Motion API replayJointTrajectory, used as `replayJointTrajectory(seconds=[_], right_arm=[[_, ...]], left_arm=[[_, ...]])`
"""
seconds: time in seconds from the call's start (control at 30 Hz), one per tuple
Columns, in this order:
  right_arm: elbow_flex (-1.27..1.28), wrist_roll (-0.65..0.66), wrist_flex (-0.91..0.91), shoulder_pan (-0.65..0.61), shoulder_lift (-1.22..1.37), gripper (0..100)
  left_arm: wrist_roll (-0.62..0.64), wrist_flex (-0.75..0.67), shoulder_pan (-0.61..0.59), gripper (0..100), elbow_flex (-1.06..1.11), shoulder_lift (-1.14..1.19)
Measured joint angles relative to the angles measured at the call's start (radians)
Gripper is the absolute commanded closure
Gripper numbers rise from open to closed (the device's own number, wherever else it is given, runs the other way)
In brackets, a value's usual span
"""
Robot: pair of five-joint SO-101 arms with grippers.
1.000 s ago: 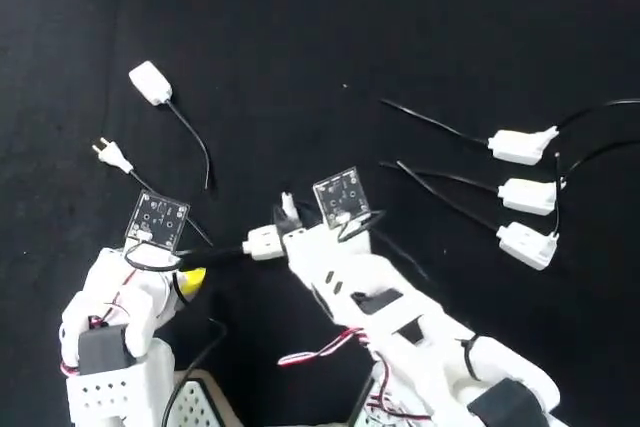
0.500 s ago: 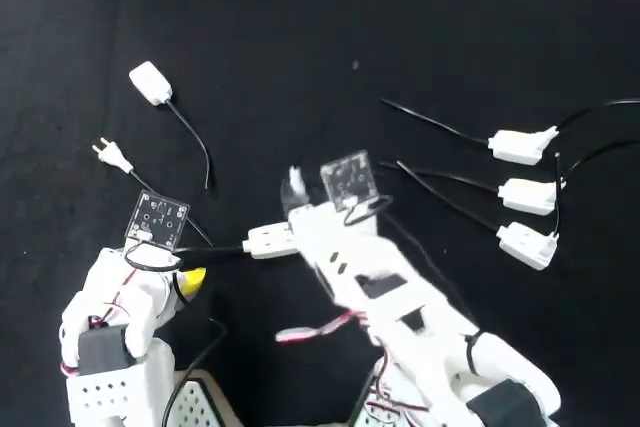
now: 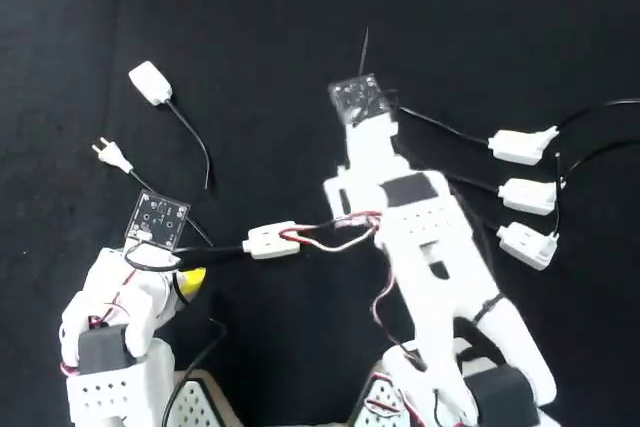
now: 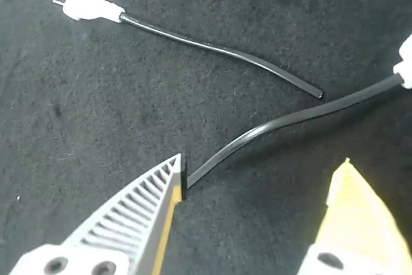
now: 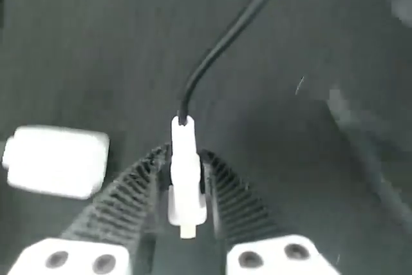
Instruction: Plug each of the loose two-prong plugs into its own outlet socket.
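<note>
My right gripper is shut on a white two-prong plug, whose black cord trails away from it. In the high view this gripper hangs over the middle of the table with the cord sticking out beyond it. A white outlet socket lies behind it near the table's front. My left gripper is open over that socket's cord, low at the front left. A loose plug lies left of centre. Another socket lies at the far left.
Three white sockets lie in a column at the right, their black cords running left and right. The black cloth covers the whole table. Both arm bases stand at the front edge.
The right arm has swung away from the front socket toward the far middle of the table, carrying the plug. The left arm and the front socket have stayed put.
</note>
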Motion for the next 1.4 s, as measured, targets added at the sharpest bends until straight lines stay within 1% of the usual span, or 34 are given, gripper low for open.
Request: replayJointTrajectory(seconds=[0.17, 0.3, 0.37, 0.47, 0.6, 0.7, 0.8, 0.87, 1.0, 1.3, 1.4], right_arm=[[-0.021, 0.002, 0.176, -0.107, 0.080, 98.5], [-0.034, 0.002, 0.212, -0.141, 0.224, 98.3], [-0.078, 0.002, 0.221, -0.143, 0.310, 94.8], [-0.189, 0.002, 0.272, -0.129, 0.466, 89.0], [-0.408, 0.003, 0.402, -0.094, 0.698, 90.7], [-0.557, 0.025, 0.502, -0.109, 0.852, 88.1], [-0.687, 0.025, 0.582, -0.135, 0.962, 84.8], [-0.766, 0.025, 0.643, -0.144, 1.020, 84.5], [-0.891, 0.021, 0.730, -0.149, 1.128, 86.9], [-0.930, 0.021, 0.736, -0.144, 1.177, 98.8], [-0.930, 0.021, 0.736, -0.143, 1.177, 98.7]], left_arm=[[-0.031, 0.000, 0.000, 65, 0.009, -0.005], [-0.038, 0.000, 0.000, 65, 0.012, 0.000], [-0.040, 0.000, 0.000, 65, 0.012, 0.000], [-0.040, 0.000, 0.000, 65, 0.012, 0.000], [-0.040, 0.000, 0.000, 65, 0.012, 0.000], [-0.040, 0.000, 0.000, 65, 0.012, 0.000], [-0.040, 0.000, 0.000, 65, 0.012, 0.000], [-0.040, 0.000, 0.000, 65, 0.015, -0.002], [-0.040, 0.000, 0.000, 65, 0.017, 0.000], [-0.040, 0.000, 0.000, 65, 0.017, 0.000], [-0.040, 0.000, 0.000, 65, 0.017, 0.000]])
